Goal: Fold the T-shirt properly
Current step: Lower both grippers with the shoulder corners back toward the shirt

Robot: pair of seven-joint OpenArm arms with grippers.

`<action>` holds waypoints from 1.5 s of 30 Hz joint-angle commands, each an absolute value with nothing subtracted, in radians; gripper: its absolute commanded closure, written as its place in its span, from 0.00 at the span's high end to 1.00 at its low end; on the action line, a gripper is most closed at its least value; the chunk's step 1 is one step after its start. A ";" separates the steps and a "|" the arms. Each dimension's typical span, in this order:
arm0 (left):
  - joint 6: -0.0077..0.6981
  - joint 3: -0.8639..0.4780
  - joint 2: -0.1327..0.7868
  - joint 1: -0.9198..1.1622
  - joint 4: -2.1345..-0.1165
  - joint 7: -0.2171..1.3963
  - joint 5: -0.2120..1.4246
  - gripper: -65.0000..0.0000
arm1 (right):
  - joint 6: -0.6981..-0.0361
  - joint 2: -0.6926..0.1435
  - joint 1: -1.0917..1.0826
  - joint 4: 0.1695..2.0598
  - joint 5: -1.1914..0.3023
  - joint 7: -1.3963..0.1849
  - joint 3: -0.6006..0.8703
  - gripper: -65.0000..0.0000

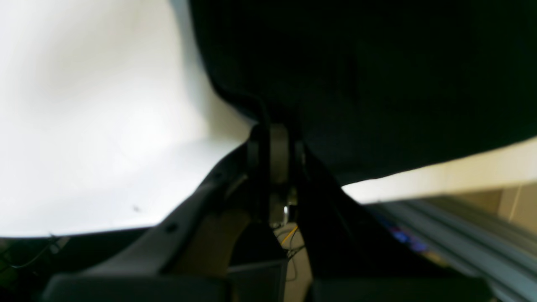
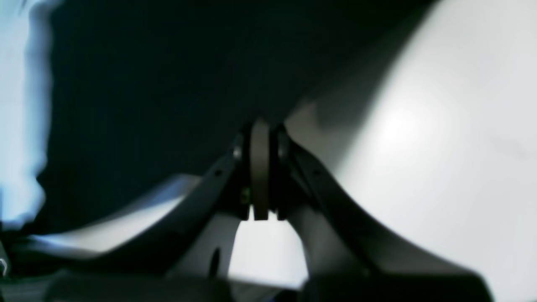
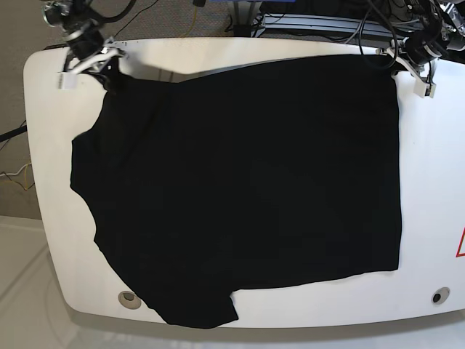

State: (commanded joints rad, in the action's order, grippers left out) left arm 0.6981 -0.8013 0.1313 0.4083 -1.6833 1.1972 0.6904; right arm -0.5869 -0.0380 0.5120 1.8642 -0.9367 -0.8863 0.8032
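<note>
- The white table (image 3: 429, 182) carries the whole job, with the T-shirt (image 3: 247, 174) spread nearly flat over most of it. One sleeve pokes out well below the right gripper and no print shows, so that side is probably face down.
- Both far corners of the shirt sit right at the two pincers. The step in hand looks like a two-corner lift and carry toward the near edge.
- My take for doing it well: raise both corners evenly and keep the edge between them taut so nothing bunches. Don't drag the sleeve side crooked.
- The left gripper (image 1: 275, 138) is clenched on the shirt's hem corner, with black cloth running up and away from its tips.
- The right gripper (image 2: 260, 138) is pinched tight too, on the cloth edge by the shoulder.
</note>
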 joint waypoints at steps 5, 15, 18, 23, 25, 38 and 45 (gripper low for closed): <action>0.698 -0.801 0.139 0.411 -1.686 1.203 0.692 0.00 | -0.581 -0.039 0.504 1.863 -0.934 -0.897 0.802 0.00; 0.698 -0.819 0.132 0.388 -1.690 1.202 0.707 0.00 | -0.623 -0.026 0.445 1.876 -0.919 -0.898 0.790 0.00; 0.698 -0.821 0.127 0.375 -1.693 1.203 0.711 0.00 | -0.640 -0.023 0.429 1.884 -0.914 -0.896 0.788 0.00; 0.698 -0.824 0.122 0.310 -1.704 1.206 0.706 0.00 | -0.644 -0.025 0.367 1.884 -0.896 -0.888 0.773 0.00; 0.698 -0.823 0.122 0.296 -1.707 1.206 0.703 0.00 | -0.642 -0.026 0.353 1.884 -0.896 -0.887 0.769 0.00; 0.698 -0.813 0.122 0.183 -1.723 1.229 0.684 0.00 | -0.641 -0.037 0.283 1.879 -0.899 -0.885 0.702 0.00; 0.698 -0.821 0.122 0.158 -1.727 1.272 0.695 0.00 | -0.643 -0.033 0.300 1.884 -0.897 -0.880 0.692 0.00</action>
State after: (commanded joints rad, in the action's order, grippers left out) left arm 0.6981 -0.8207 0.1215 0.1583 -1.7267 1.2717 0.6954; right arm -0.6426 -0.0333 0.2997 1.8835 -0.8973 -0.8804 0.6916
